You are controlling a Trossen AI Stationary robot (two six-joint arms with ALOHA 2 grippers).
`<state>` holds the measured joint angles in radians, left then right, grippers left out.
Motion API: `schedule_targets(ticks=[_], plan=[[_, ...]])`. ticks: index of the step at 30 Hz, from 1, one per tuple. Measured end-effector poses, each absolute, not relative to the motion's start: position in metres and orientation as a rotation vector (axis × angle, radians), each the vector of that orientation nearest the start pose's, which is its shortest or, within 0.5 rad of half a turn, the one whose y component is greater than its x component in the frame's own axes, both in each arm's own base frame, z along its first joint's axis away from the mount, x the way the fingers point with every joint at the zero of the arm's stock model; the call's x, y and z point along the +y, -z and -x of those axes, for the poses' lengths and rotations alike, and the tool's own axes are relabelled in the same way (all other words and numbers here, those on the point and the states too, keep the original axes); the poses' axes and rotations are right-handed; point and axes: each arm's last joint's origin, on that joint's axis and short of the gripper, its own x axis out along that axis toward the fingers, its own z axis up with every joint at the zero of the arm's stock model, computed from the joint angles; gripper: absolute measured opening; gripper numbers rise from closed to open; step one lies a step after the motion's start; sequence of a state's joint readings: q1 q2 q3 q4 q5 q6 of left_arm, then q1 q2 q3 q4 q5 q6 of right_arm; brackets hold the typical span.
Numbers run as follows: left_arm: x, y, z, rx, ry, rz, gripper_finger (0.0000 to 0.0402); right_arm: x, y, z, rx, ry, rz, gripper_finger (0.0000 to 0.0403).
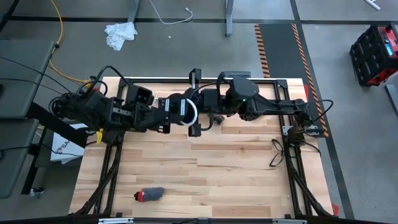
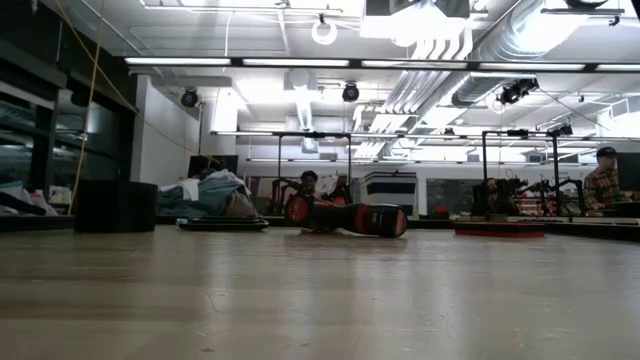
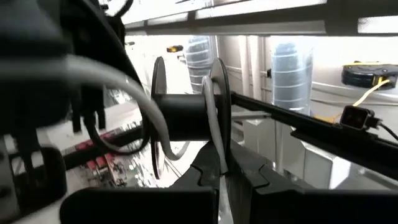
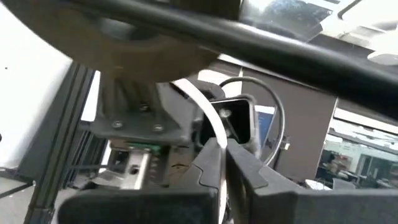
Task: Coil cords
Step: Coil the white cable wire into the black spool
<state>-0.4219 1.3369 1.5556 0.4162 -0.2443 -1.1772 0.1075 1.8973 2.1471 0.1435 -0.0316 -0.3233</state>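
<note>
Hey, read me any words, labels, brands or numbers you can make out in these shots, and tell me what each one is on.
None can be read for certain.
White sheet under the table's left edge: dark letters, too small to read.
Red cases on the floor: labels too blurred.

the pale wooden table (image 1: 205,168) carries both dark arms across its far half, meeting near the middle. the thin white cable (image 1: 194,113) loops between them. a small red-and-grey object (image 1: 149,195) lies near the front left edge.
</note>
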Motion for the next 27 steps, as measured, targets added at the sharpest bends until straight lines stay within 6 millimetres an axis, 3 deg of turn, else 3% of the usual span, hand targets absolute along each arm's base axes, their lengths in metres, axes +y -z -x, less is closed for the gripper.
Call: schedule_targets(ticks=[17,23,27], plan=[[-0.124,-0.524,-0.226,-0.246,0.579,1.275,0.0000,0.006,-0.507,-0.417,-0.374,-0.015,0.334,0.0000],[-0.112,-0.520,-0.205,-0.138,0.446,1.130,0.0000,-0.003,-0.508,-0.409,-0.298,-0.016,0.326,0.0000],[-0.095,-0.522,-0.184,-0.155,0.292,1.011,0.0000,-0.007,-0.510,-0.399,-0.221,-0.011,0.324,0.0000]])
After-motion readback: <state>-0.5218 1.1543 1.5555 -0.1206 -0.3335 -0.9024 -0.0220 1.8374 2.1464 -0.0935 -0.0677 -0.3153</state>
